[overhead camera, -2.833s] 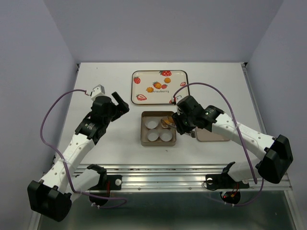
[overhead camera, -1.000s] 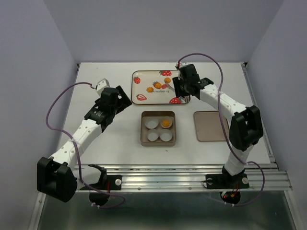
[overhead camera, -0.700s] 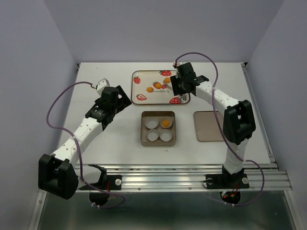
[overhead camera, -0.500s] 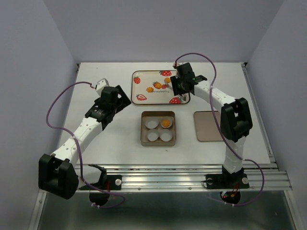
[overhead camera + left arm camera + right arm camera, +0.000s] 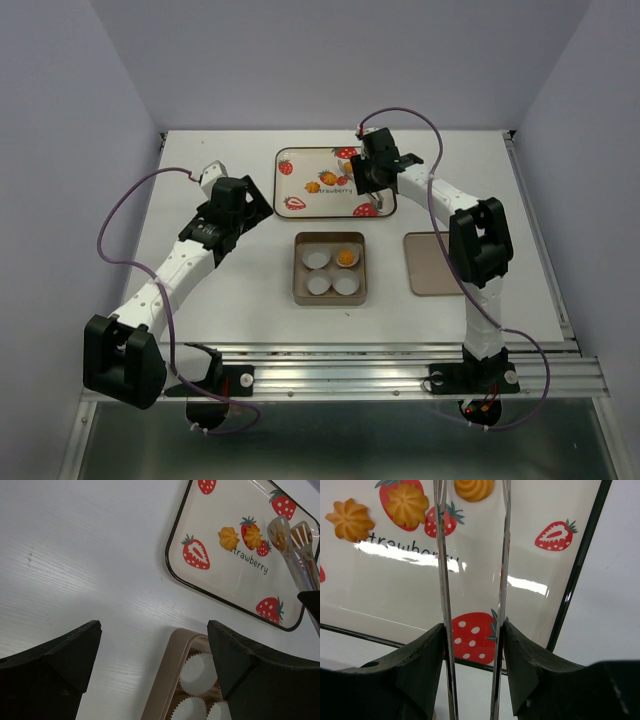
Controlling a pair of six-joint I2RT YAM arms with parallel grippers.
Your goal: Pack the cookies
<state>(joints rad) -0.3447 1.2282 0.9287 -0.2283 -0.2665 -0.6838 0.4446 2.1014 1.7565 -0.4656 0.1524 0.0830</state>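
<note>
Three orange-yellow cookies lie on the strawberry-print tray [image 5: 300, 165]. Two [image 5: 229, 538] [image 5: 253, 536] sit side by side near its middle, and they also show in the right wrist view [image 5: 351, 519] [image 5: 407, 504]. My right gripper [image 5: 472, 630] holds metal tongs [image 5: 442, 555] over the tray's right part. The tong tips [image 5: 290, 555] stand on either side of the third cookie [image 5: 474, 487]. A fourth cookie [image 5: 346, 257] sits in the back right paper cup of the square tin [image 5: 298, 272]. My left gripper [image 5: 152, 650] is open and empty, left of the tin [image 5: 162, 690].
The tin's flat lid [image 5: 437, 263] lies on the table to the right of the tin. Three white paper cups [image 5: 198, 667] in the tin hold nothing. The right arm [image 5: 470, 230] reaches from the near right edge across to the tray.
My right gripper left a cookie in the tin's back right cup, then carried the tongs back to the tray and edged left over it. The left arm barely moved.
</note>
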